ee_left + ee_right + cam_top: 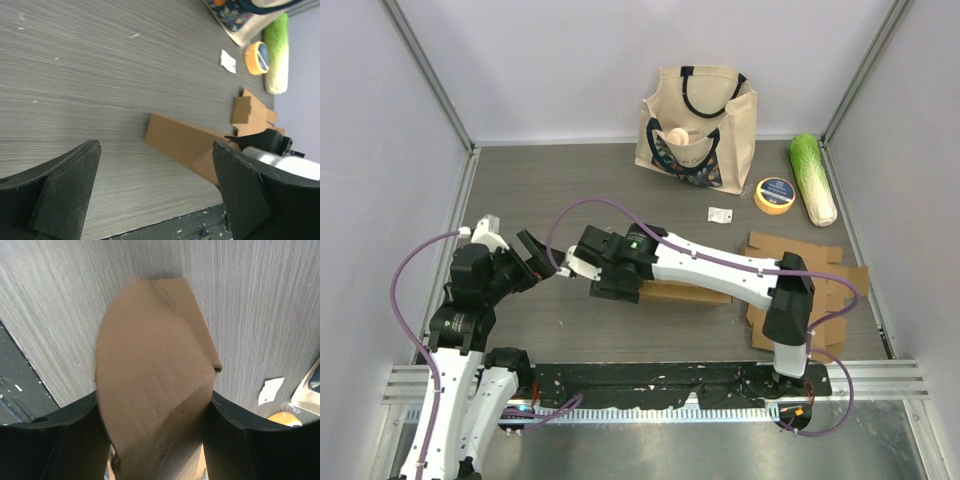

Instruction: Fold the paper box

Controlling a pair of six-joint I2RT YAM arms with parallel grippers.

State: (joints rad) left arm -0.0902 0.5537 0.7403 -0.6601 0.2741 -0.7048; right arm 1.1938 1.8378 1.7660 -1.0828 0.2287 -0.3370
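From above, the right gripper (618, 288) sits on one end of the paper box (690, 292), with the left gripper (542, 266) just beside it. In the left wrist view the jaws stand wide apart and empty, the box (175, 140) ahead of them. In the right wrist view the box (150, 365) fills the gap, pinched between both fingers. I think the best is a firm right grip while the left takes the free end to fold it.

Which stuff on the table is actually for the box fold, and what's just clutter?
Job:
- brown cardboard box, held between the jaws of the right gripper
- left gripper, open beside it
- flat brown cardboard blanks, probably spares

Lying about:
- cream canvas tote bag
- yellow tape roll
- green-and-white cabbage
- small white paper slip
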